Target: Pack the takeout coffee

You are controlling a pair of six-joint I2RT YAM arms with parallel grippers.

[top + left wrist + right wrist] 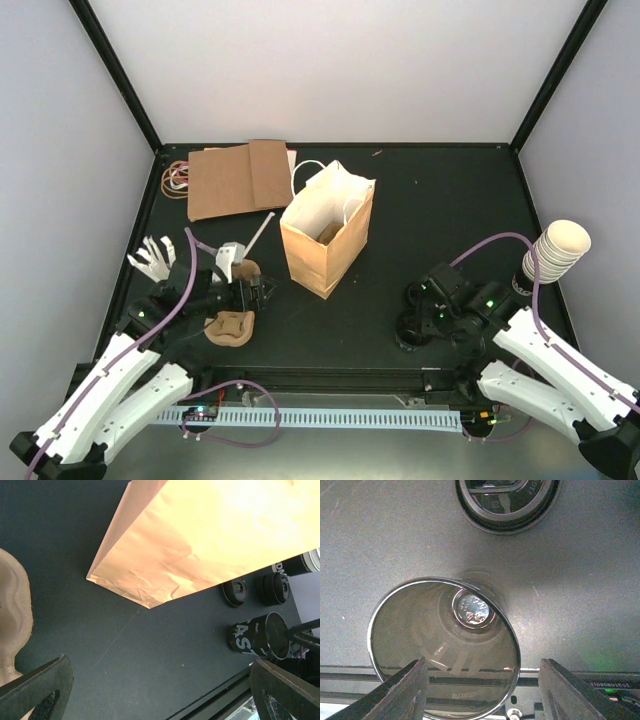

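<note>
Top external view gives you the paper bag (320, 255) at centre, cream cups (558, 248) at right. Right pincer (482, 661) spread astride the rim of a lidless dark cup (420, 630); left pincer (160, 662) spread, empty.

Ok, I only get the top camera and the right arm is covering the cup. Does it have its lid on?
Observer: No. The right wrist camera looks straight down into the cup. There's no lid, and I can see its bottom.
Operator: Where's a lid, then?
Observer: A black lid lies on the table right next to the cup.
Operator: Is the claw squeezing the cup?
Observer: It doesn't look like it. The right gripper has a finger on each side of the cup's rim, with a gap showing on one side.
</note>
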